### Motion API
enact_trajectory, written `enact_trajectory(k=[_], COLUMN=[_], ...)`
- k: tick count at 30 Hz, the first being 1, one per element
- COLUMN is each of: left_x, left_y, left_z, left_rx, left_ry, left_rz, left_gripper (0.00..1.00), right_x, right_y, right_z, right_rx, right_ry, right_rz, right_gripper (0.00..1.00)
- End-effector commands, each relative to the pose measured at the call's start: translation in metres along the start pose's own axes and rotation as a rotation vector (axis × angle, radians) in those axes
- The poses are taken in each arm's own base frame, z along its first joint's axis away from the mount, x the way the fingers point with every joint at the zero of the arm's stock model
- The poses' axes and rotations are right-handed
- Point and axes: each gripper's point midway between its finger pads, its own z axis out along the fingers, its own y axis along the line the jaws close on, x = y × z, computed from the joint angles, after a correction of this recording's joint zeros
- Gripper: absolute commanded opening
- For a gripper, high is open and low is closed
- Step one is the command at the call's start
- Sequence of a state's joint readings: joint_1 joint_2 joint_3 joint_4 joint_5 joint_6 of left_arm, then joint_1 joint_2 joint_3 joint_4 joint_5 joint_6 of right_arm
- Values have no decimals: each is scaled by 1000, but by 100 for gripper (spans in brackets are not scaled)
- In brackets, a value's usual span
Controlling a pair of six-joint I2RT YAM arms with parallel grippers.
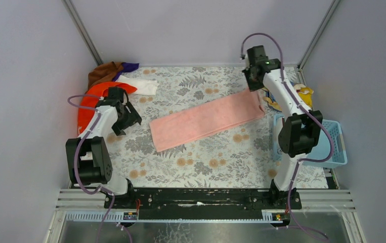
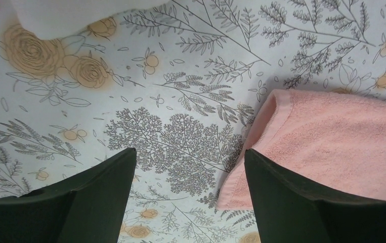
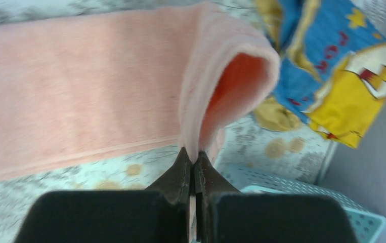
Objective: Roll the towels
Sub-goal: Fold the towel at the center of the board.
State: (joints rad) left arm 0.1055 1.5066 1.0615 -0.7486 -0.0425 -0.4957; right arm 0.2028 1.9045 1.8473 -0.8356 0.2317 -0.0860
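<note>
While right tool (image 3: 193,154) pinches far end of pink towel (image 1: 206,121), gripped edge curls up; remainder lies flat, diagonal on tabletop (image 1: 201,167). Left tool (image 2: 189,154), jaws wide and empty, hovers beside opposite end. Advice: keep first turn tight, edges square.

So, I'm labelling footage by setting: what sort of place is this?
Probably a lab robot cell, not a home: plain grey panel walls on metal frame posts, a black mounting rail at the near edge, and a long pink terry towel on a floral-print tablecloth.
</note>
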Motion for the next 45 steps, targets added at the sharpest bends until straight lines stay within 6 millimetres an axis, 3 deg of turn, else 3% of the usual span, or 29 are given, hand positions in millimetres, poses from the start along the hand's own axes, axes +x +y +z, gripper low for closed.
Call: enact_trajectory(k=[1,12,20,28,35,45], left_x=[7,38,50,61,75,81], left_y=[-13,-28,-21,-26,-38,-43], left_z=[9,18,23,27,31,34], left_rx=[76,191,181,215,249,255], left_ry=[32,147,183,221,265,289], left_rz=[18,1,40,38,51,58], left_gripper=[78,77,76,69,64,56], right_x=[6,11,26,23,13,8], right_y=[68,238,314,357,372,400], right_z=[-25,-77,-85,-96,-101,-90], right_rx=[-179,-605,-749,-833,-870,-927], right_ry=[8,-19,41,71,78,91], right_rz=[-84,-157,-158,-109,-18,44], right_gripper=[0,0,0,0,0,0])
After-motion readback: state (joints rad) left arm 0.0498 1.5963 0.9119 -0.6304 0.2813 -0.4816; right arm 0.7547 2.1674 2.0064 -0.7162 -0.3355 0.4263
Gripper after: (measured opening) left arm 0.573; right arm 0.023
